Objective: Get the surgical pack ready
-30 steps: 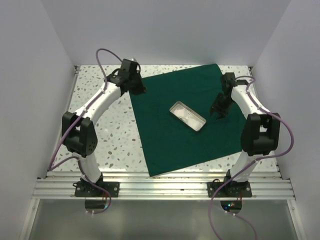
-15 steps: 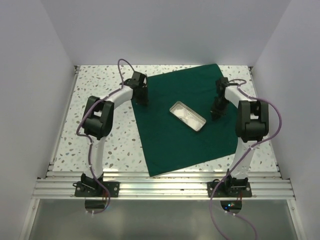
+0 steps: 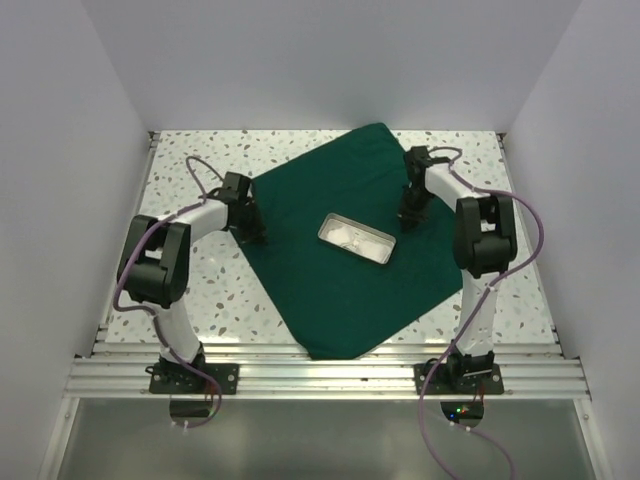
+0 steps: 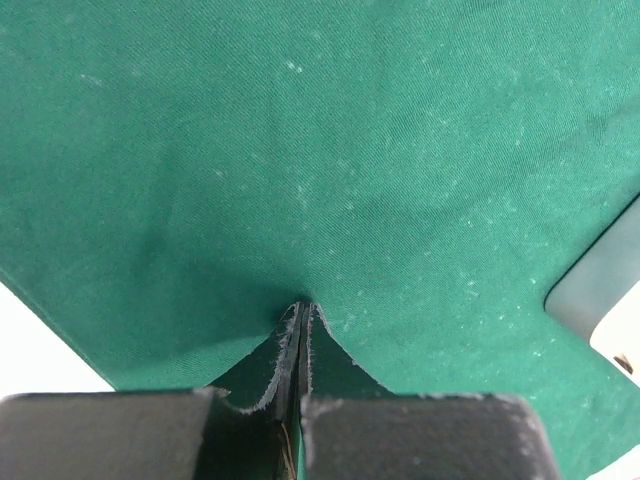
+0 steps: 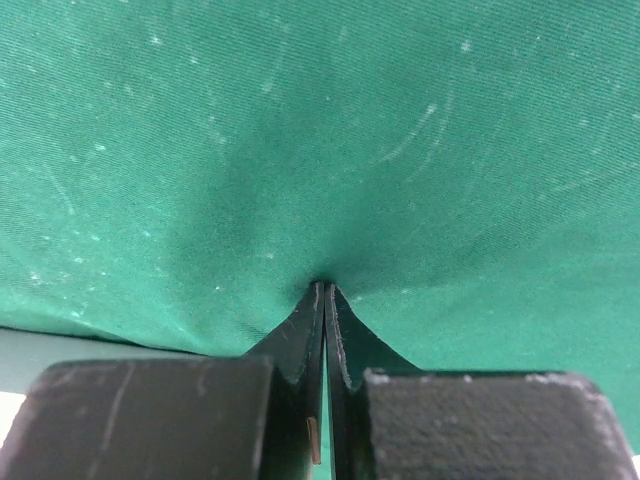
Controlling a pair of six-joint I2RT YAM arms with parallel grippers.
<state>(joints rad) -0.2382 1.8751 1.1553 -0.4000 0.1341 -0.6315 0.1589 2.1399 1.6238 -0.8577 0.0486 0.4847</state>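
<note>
So the green cloth [image 3: 330, 290] is spread out flat on the table, sitting in the middle and a bit to the right. It's turned like a diamond, with one corner pointing at the back wall and another down near the rail at the front. A shallow metal tray [image 3: 388, 250] sits on top of it, roughly at the cloth's centre, between the two arms. There might be something pale inside, but it's too small for me to tell from overhead. The left gripper [image 3: 254, 236] is down at the cloth's left edge, and in its wrist view the jaws are closed tight with a little tent of fabric pinched between them [image 4: 299, 318]. The grey shape at the right edge of that view is probably the tray's corner. The right gripper [image 3: 406, 218] is down on the cloth just right of the tray and further in from the edge. Same deal there: jaws clamped together on a pulled-up fold of the green stuff [image 5: 324, 300]. The table [image 3: 200, 170] is a white speckled terrazzo kind of surface, bare on the left side and along the right edge. Plain white walls [image 3: 330, 60] box it in on three sides. An aluminium rail [image 3: 330, 375] runs along the near edge where both arm bases are bolted, and purple cables [image 3: 545, 240] loop off each arm.
</note>
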